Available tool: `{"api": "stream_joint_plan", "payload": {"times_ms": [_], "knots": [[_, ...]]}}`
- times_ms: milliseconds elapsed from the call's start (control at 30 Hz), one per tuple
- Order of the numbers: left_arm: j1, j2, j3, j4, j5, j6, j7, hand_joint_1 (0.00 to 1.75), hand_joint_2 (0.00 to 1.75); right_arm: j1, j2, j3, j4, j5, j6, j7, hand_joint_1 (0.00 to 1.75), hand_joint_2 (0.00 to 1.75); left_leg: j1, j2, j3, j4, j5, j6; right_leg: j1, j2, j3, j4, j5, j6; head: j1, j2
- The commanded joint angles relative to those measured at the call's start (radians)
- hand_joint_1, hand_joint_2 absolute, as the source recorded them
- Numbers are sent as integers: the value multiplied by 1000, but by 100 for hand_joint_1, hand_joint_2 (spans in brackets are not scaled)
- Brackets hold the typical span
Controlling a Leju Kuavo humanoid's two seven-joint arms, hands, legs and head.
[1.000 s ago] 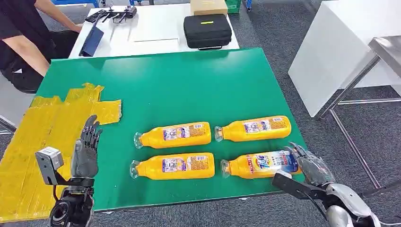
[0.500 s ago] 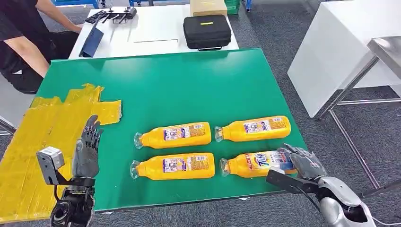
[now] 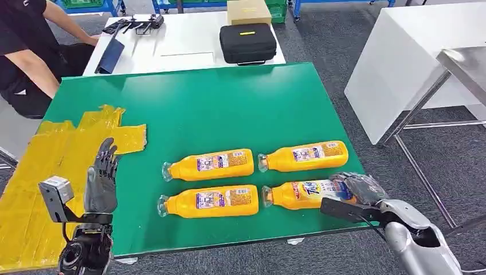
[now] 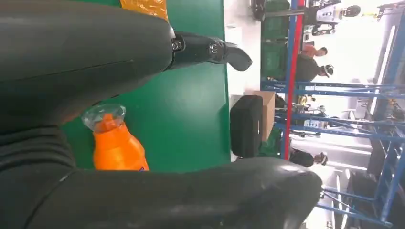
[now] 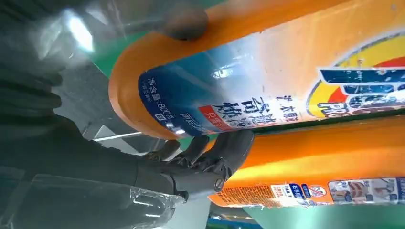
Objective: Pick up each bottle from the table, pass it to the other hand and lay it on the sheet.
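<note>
Head view gives us four orange bottles lying in two rows on the green table (image 3: 229, 97), low and right of centre in the frame. Our right hand (image 3: 360, 189) sits at the lower right, fingers wrapped around the base of the near right bottle (image 3: 301, 193); the right wrist view shows the thumb (image 5: 184, 21) on one side of it and the fingers (image 5: 210, 160) on the other. Our left hand (image 3: 102, 182) stands upright at the lower left, fingers straight and holding nothing, at the edge of the yellow sheet (image 3: 51, 166). A person (image 3: 28, 51) sits at the upper left.
</note>
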Motion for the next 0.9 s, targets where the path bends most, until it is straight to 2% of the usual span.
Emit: {"api": "stream_joint_plan", "payload": {"times_ms": [33,267,300,467,800,833,867,900], "knots": [[-62,14,-16,80,9,7,2,0,0,-24,6,125,211,24,49,24,0,175,3,-3,1,-1,1,0,3,-4,4,-5,1,-1,0,0],[-73,17,-11,83,14,10,4,0,0,-69,11,165,264,40,62,27,0,175,2,-3,3,-3,2,0,2,-4,8,-7,2,-1,-1,0],[-73,17,-11,83,14,10,4,0,0,-69,11,165,264,40,62,27,0,175,3,0,1,-3,1,0,3,-1,7,-9,3,-1,-2,0],[-73,17,-11,83,14,10,4,0,0,-69,11,165,264,40,62,27,0,175,3,-5,3,-3,1,1,3,-6,8,-9,1,-1,-2,0],[-85,20,-15,91,15,10,6,0,0,-52,3,168,255,32,83,33,0,175,3,-5,2,-3,0,1,4,-6,8,-9,1,0,-2,0],[-87,22,-15,93,15,10,7,0,0,-40,7,161,244,25,78,31,98,175,2,-4,3,-1,-1,2,3,-4,9,-7,0,0,-2,0],[-85,25,-15,93,16,11,7,0,0,-20,9,149,223,15,72,31,175,175,3,-5,3,-2,-1,1,3,-6,9,-8,0,0,-2,0],[-74,30,-15,91,18,12,6,0,0,6,6,136,192,4,63,34,175,175,3,-6,3,-3,0,1,4,-7,9,-9,0,0,-2,0]]}}
